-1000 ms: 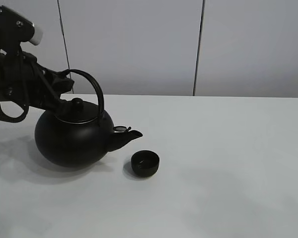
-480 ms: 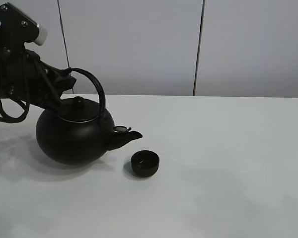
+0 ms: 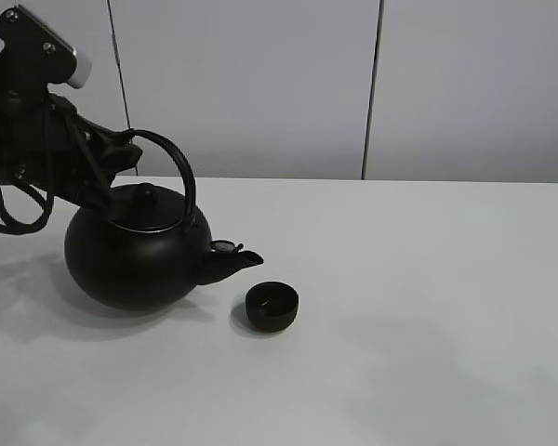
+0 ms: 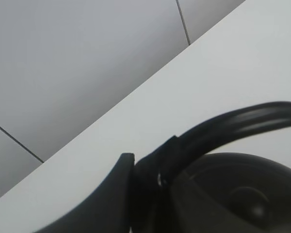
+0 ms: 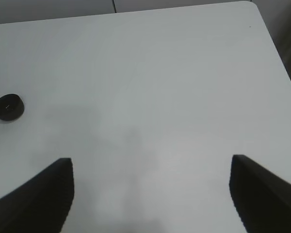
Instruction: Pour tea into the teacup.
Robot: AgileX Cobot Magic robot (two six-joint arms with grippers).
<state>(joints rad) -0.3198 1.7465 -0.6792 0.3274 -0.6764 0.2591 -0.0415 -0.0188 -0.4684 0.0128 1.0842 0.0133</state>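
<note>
- Exterior high view: the left hand [image 3: 121,156] is clamped on the rear of the arched handle [image 3: 175,165] of the black teapot [image 3: 135,258], which sits toward the left edge of the table [image 3: 428,279].
- The left wrist view confirms the grip, with the fingers [image 4: 121,194] pinched tight round the handle above the lid.
- The teacup [image 3: 272,306] stands on the table just beside the pot, left of the middle and well clear of the far edge.
- The spout [image 3: 240,257] points at the teacup but ends short of its rim, and the pot looks close to level.
- No stream of tea shows, and the cup is too dark inside to tell whether it holds any.
- By my reading, the grasp is made and what is left is bringing the spout over the cup and tipping.
- The right hand [image 5: 149,162] is spread wide and empty, hovering over bare table toward the right edge.
</note>
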